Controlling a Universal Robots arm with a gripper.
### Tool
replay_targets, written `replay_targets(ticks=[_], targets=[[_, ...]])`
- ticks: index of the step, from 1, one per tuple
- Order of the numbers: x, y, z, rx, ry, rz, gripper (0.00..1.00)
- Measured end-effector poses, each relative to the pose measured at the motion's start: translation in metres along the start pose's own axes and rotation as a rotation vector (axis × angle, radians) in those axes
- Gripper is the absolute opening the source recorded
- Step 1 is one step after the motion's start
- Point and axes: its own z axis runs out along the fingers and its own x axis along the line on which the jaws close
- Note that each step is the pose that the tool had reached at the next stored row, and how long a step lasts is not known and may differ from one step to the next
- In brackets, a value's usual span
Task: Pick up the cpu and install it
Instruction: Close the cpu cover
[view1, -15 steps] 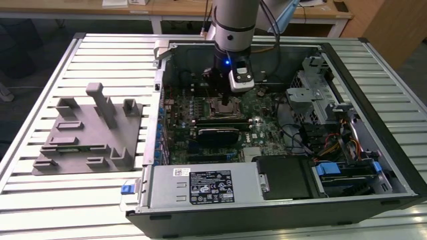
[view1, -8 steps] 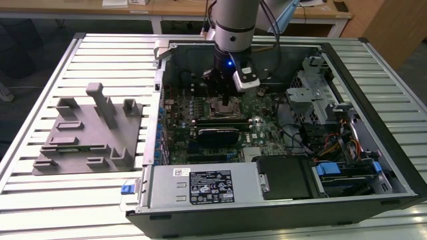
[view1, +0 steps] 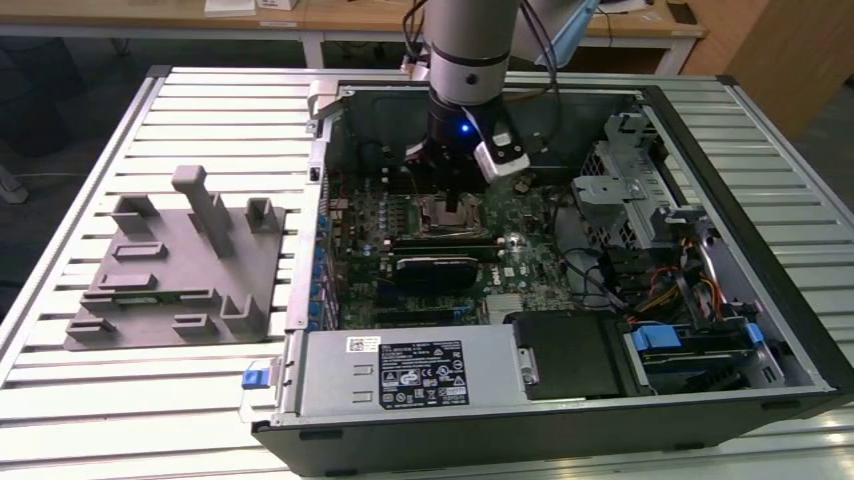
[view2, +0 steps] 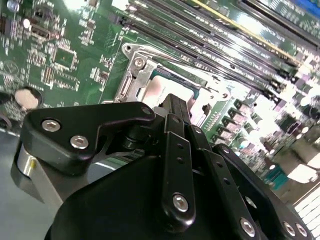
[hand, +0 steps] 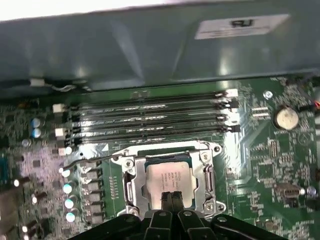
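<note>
First wrist view: the cpu (hand: 167, 178) lies flat inside the socket frame (hand: 209, 172), with the gripper (hand: 170, 196) pressed shut, its tips at one edge of the chip. Seating looks like the step in hand. Any further move calls for a light, straight touch.

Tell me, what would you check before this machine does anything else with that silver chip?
1. cpu lying flat inside the socket frame: ok.
2. hand above the cpu, fingers together: ok.
3. Fingertips touching the cpu: cannot tell.
4. Wire lever latched down: cannot tell.
5. Memory slots beside the socket frame, clear of the hand: ok.
</note>
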Motion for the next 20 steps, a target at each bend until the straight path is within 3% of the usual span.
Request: replay_targets(ticks=[10, 12, 17, 20], targets=[[0.0000, 0.0000, 0.0012, -0.0088, -0.0023, -0.171, 0.11], [0.0000, 0.0000, 0.0013, -0.0103, -0.0023, -0.172, 0.11], [0.0003, 0.0000, 0.0022, -0.0098, -0.0016, -0.106, 0.11], [0.0067, -0.0005, 0.0027, -0.0095, -0.0014, -0.097, 0.11]])
